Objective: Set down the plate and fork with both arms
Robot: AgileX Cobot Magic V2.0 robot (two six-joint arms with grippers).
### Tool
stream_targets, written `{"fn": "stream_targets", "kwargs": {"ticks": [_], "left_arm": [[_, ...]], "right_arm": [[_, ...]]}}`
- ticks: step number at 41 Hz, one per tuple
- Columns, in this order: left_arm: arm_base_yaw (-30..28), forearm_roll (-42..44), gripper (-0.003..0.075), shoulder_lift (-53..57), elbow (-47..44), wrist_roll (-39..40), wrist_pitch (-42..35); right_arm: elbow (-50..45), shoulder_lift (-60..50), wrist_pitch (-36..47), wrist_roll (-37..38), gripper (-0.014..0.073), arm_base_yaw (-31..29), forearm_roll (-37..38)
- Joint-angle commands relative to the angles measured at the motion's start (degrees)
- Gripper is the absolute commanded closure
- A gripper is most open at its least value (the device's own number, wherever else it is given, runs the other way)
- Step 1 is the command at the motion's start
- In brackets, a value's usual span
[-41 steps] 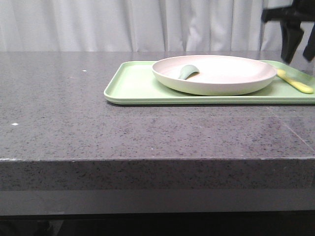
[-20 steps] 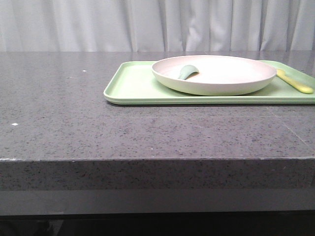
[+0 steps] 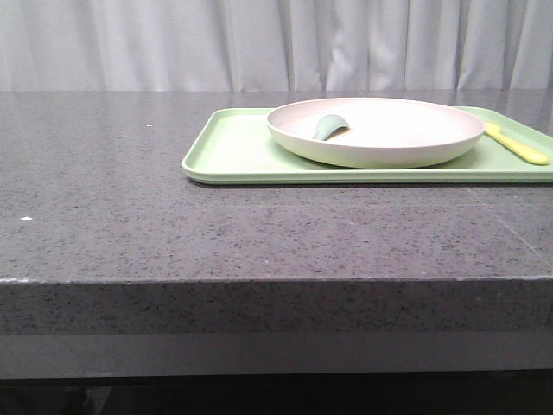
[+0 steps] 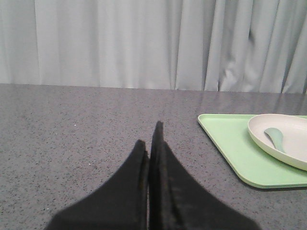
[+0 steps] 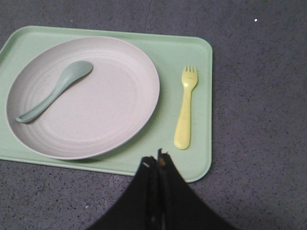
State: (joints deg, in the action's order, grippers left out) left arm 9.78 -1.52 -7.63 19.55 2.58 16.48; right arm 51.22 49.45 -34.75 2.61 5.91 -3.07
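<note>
The pale pinkish-white plate (image 3: 376,131) sits on the light-green tray (image 3: 233,156) at the right of the table; it also shows in the right wrist view (image 5: 84,96) and the left wrist view (image 4: 283,143). A grey-green spoon (image 5: 55,96) lies in it. The pale-yellow fork (image 5: 185,108) lies on the tray beside the plate, seen too in the front view (image 3: 517,144). My right gripper (image 5: 157,160) is shut and empty, high above the tray's near edge. My left gripper (image 4: 148,136) is shut and empty over bare table, left of the tray. Neither arm shows in the front view.
The dark speckled stone table (image 3: 130,216) has its front edge near the camera. A pale curtain (image 3: 173,43) hangs behind the table. The tray (image 4: 230,143) lies to the right of my left gripper.
A few seconds ago my right gripper showed at the front view's top right above the fork. It has since risen out of that view. The plate, spoon, fork and tray have not moved.
</note>
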Motion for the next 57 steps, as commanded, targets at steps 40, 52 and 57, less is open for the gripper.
{"fn": "stream_targets", "kwargs": {"ticks": [40, 52, 57], "left_arm": [[-0.1, -0.2, 0.0738, -0.8, 1.4, 0.6, -4.3], [-0.1, -0.2, 0.0738, -0.8, 1.4, 0.6, -4.3], [-0.1, -0.2, 0.0738, -0.8, 1.4, 0.6, -4.3]], "right_arm": [[-28.7, -42.1, 17.2, -0.7, 0.0713, -0.1, 0.8], [-28.7, -42.1, 17.2, -0.7, 0.0713, -0.1, 0.8], [-28.7, -42.1, 17.2, -0.7, 0.0713, -0.1, 0.8]]}}
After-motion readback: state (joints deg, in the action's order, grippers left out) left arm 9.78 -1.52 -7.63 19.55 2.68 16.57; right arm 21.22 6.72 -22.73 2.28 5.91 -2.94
